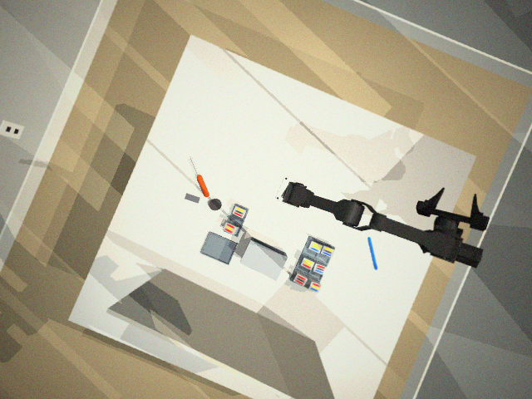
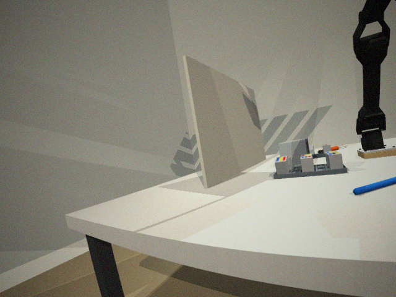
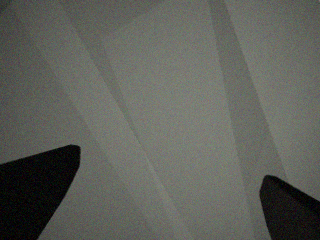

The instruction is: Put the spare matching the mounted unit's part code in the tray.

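Observation:
My gripper (image 1: 459,191) (image 3: 170,169) is open and empty, raised at the right in the top view, far from the blocks. Several grey spare blocks with coloured stripes on top stand on a dark grey rack (image 2: 308,175); among them are a front block (image 1: 314,286) and a block at the other end (image 1: 314,246). Two more striped blocks, one (image 1: 238,212) above the other (image 1: 229,228), are on a dark mount left of the rack in the top view. A shallow grey-blue tray (image 1: 219,248) lies empty near them. No printed back code is readable.
A light grey upright panel (image 1: 263,258) (image 2: 292,151) stands between tray and rack. A tall board (image 2: 223,127) stands on the table. An orange screwdriver (image 1: 203,185), a dark disc (image 1: 214,204), a small grey plate (image 1: 192,198) and a blue rod (image 1: 372,253) (image 2: 374,186) lie about.

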Tool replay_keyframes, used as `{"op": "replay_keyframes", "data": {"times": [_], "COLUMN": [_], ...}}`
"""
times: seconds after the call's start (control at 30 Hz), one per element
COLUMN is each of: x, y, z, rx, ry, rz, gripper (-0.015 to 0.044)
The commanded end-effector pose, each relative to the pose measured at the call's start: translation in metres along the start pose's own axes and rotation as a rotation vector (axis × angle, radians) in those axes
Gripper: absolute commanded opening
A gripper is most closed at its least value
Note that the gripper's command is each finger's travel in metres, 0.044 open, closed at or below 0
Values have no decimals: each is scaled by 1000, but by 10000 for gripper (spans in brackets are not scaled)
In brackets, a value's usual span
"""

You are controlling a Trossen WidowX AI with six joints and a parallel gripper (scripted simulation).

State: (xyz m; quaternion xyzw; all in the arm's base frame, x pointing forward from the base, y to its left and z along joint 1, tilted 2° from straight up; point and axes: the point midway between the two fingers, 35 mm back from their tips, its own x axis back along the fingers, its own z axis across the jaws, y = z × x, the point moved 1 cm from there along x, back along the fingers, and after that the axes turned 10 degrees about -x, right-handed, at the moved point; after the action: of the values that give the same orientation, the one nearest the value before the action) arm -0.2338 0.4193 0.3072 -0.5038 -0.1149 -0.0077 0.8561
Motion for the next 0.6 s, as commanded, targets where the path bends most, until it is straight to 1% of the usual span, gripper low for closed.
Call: {"op": "replay_keyframes", "data": {"times": [0.0, 0.03, 0.2, 0.27, 0.43, 0.57], "x": [0, 0, 1, 5, 84, 147], "y": [0, 0, 0, 2, 38, 61], "z": [0, 0, 0, 0, 4, -4], "rx": [0, 0, 6, 53, 111, 144], "ry": [0, 0, 2, 13, 125, 178], "rz": [0, 0, -5, -50, -283, -463], "gripper": [426, 440, 440, 440, 440, 440]}}
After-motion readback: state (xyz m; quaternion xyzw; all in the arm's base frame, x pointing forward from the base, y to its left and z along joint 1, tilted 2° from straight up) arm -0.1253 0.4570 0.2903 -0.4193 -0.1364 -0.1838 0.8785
